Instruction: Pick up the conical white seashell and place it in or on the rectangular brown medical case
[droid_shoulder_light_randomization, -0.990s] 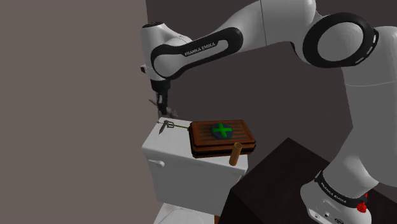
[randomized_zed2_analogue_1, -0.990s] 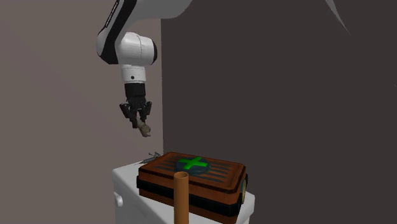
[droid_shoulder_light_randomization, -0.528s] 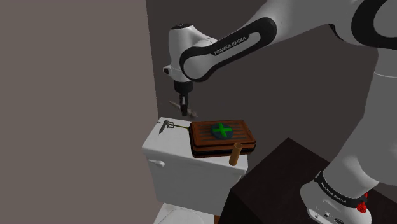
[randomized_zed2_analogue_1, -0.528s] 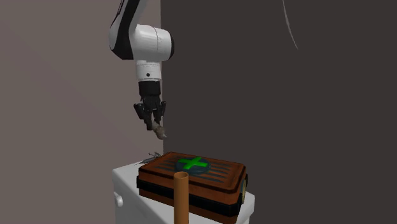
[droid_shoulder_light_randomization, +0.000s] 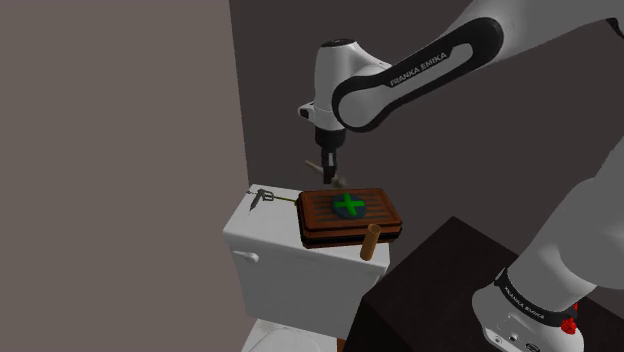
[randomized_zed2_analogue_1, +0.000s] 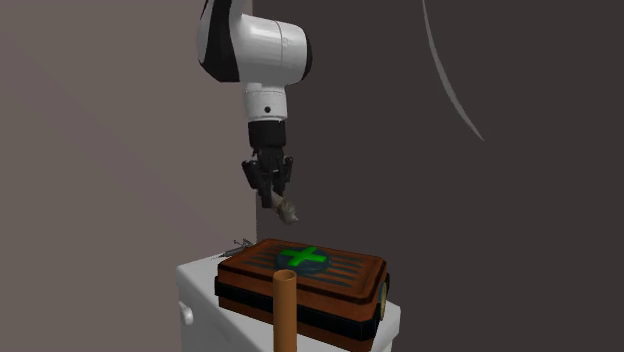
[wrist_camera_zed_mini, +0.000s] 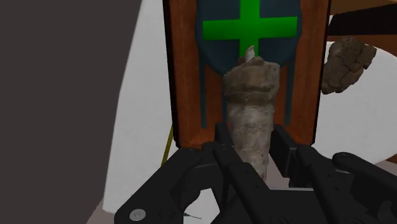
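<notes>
While the tool (randomized_zed2_analogue_1: 271, 192) pinches the seashell (randomized_zed2_analogue_1: 287, 210) above the brown case (randomized_zed2_analogue_1: 335, 278), it hangs high. Released here, it could bounce and roll off onto the white tank (droid_shoulder_light_randomization: 265, 245).

a white toilet tank (droid_shoulder_light_randomization: 270, 255) stands against the wall, with a small white flush handle (droid_shoulder_light_randomization: 247, 257) on its front. the top of the white toilet bowl (droid_shoulder_light_randomization: 290, 340) peeks out just below it. a brown round tube (droid_shoulder_light_randomization: 370, 242) stands upright at the front edge of the lid. a tiny thin grey tool (droid_shoulder_light_randomization: 263, 196) lies flat at the lid's back corner, on the shoulder view's left. the light grey-brown wall (droid_shoulder_light_randomization: 110, 150) meets a darker wall (droid_shoulder_light_randomization: 450, 170) right behind the tank.
</notes>
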